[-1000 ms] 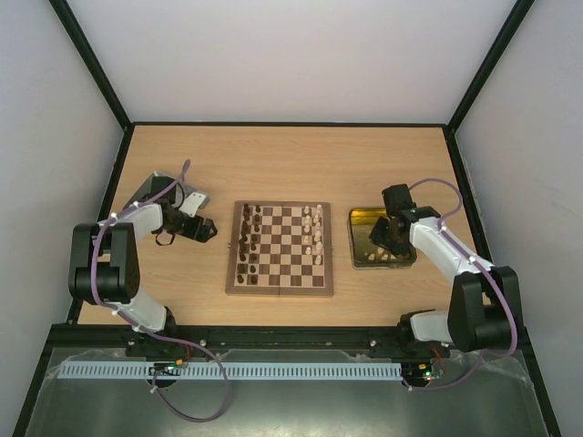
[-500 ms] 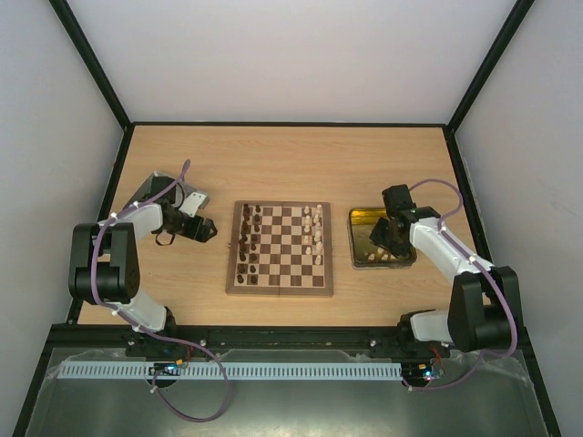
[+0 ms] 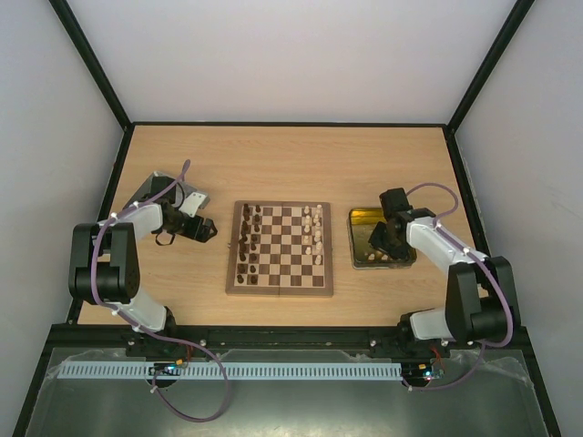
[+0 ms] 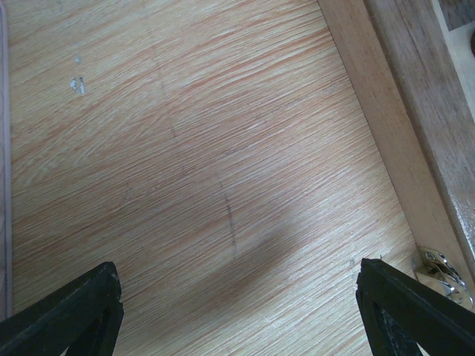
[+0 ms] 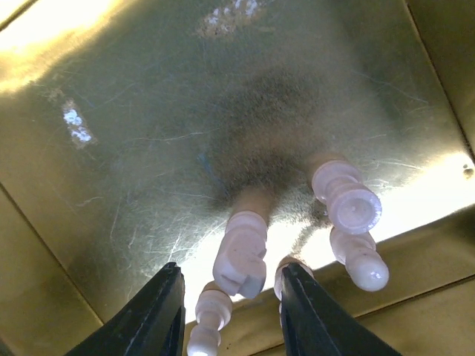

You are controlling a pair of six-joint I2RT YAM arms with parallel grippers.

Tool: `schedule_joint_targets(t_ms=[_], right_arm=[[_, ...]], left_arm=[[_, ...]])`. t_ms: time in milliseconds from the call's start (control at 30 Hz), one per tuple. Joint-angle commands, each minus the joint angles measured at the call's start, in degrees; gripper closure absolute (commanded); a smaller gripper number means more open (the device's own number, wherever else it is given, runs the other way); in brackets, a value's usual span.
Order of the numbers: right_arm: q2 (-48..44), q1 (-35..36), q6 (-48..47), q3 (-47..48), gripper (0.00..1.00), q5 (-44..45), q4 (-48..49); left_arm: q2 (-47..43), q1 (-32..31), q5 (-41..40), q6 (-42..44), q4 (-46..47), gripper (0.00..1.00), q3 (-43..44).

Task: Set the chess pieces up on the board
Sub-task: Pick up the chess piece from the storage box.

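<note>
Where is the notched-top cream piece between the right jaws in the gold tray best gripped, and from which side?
Probably around the body just below its head, from above: the cream piece stands upright, neighbouring pieces close beside.

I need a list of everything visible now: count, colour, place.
table: one, light wood, under everything
chessboard: one, brown and tan, table centre
dark chess pieces: many, dark brown, board's left columns
cream chess pieces: several, cream, board's right columns
tray: one, shiny gold, right of board
loose cream pieces: at least four, cream, in tray
left claw: one, black, open, left of board
right claw: one, black, open over tray, straddling one piece
</note>
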Motion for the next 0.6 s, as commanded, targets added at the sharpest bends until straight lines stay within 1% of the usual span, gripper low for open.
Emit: schedule_joint_targets(t_ms=[0, 200, 567], right_arm=[[1.09, -0.15, 1.11, -0.93, 0.66, 1.49, 1.59], [1.83, -0.26, 1.47, -0.57, 0.67, 2.67, 2.41], [2.13, -0.46, 1.58, -1.03, 0.75, 4.05, 3.15]], left_arm=[[0.19, -0.24, 0.86, 0.52, -0.81, 0.13, -0.2], [0.36, -0.24, 0.95, 0.52, -0.79, 0.13, -0.13], [0.45, -0.24, 1.03, 0.61, -0.73, 0.13, -0.2]])
